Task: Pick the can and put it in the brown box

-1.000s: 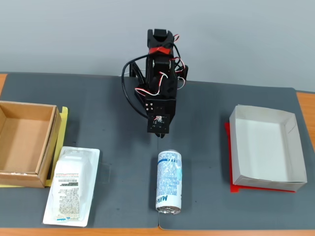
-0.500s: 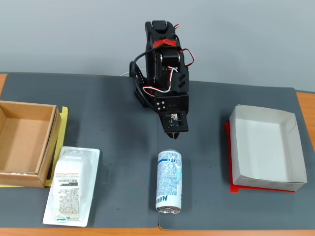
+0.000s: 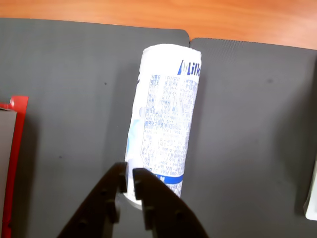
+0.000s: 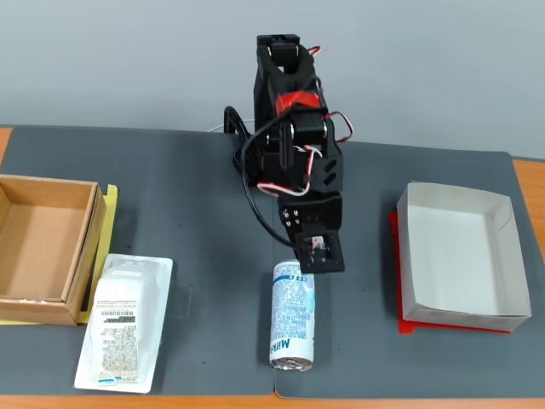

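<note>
Lying on its side near the front edge of the dark grey matte tabletop [image 4: 196,196] is the slim white drink can [image 4: 293,313] w/ light-blue patterning and blue lettering; silver metal end faces the fixed camera, long axis runs front to back, far end tucked under the arm. Left of it, apart, sits a flat white plastic-wrapped packet [image 4: 124,334] w/ barcode label. Further left, the shallow square brown cardboard box [image 4: 44,247], low walls, cut off by the frame edge, rests on something yellow. On the right, well apart, a shallow white box [image 4: 460,256] on a red sheet.

In wrist view the black plastic two-finger gripper [image 3: 129,178] enters from the bottom, fingertips nearly together w/ only a thin slit between, empty, overlapping the can's [image 3: 163,126] near end; can't tell if touching. In fixed view the gripper's tips are hidden behind the arm's black body, red tape and loose wires above.
</note>
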Motion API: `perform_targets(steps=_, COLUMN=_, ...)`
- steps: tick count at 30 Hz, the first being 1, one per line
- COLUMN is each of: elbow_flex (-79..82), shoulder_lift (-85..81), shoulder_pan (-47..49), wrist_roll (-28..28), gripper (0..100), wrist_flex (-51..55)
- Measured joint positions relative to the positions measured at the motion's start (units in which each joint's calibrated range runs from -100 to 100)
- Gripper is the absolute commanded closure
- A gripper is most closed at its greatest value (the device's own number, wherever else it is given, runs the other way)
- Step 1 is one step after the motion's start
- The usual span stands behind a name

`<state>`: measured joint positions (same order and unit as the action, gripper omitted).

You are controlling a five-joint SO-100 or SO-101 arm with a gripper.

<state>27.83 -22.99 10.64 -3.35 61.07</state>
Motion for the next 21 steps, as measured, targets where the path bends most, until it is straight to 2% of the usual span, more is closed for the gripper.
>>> perform_targets(steps=4, elbow_flex=-4.81, shoulder_lift=7.02, shoulder_pan=0.37, wrist_roll=0.00, gripper=94, wrist_flex=0.00)
perform_targets(steps=12, elbow_flex=-8.43, shoulder_lift=14.03, shoulder_pan=2.88, wrist_roll=0.00, gripper=65, wrist_flex=-0.09)
perform_targets(steps=21, elbow_flex=-8.43, shoulder_lift=17.24, shoulder_pan=3.62, wrist_roll=0.00, gripper=62, wrist_flex=-0.09)
